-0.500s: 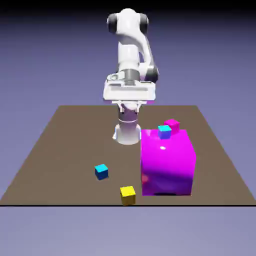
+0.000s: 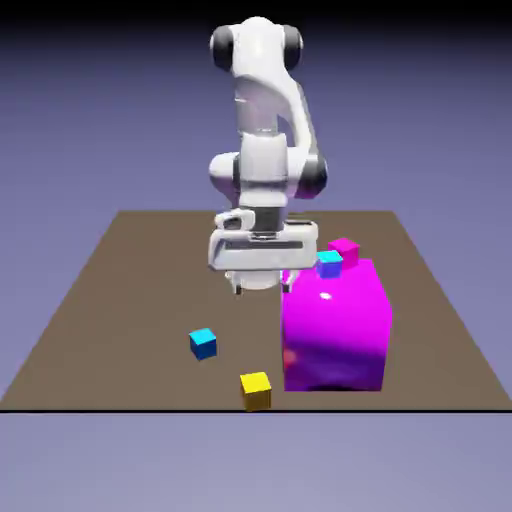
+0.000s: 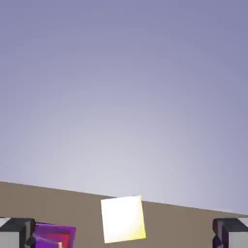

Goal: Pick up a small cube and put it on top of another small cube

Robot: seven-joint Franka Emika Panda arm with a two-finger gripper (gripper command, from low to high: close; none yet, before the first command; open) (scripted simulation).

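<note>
You are in the approach step: the fingers (image 2: 263,289) hang spread wide and empty above the counter (image 2: 120,290), well apart from the yellow cube (image 2: 256,389) near its front edge, just beside the magenta block (image 2: 335,330). Next, bring them over the cube, descend around it and grip.

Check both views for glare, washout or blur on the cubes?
Exterior view: sharp, a small white glare spot on the big magenta block; yellow cube evenly lit. Hand view: yellow cube washed out nearly white on top, with crisp edges; the backdrop is a smooth gradient and the open tool fingertips are cut by the frame.
</note>
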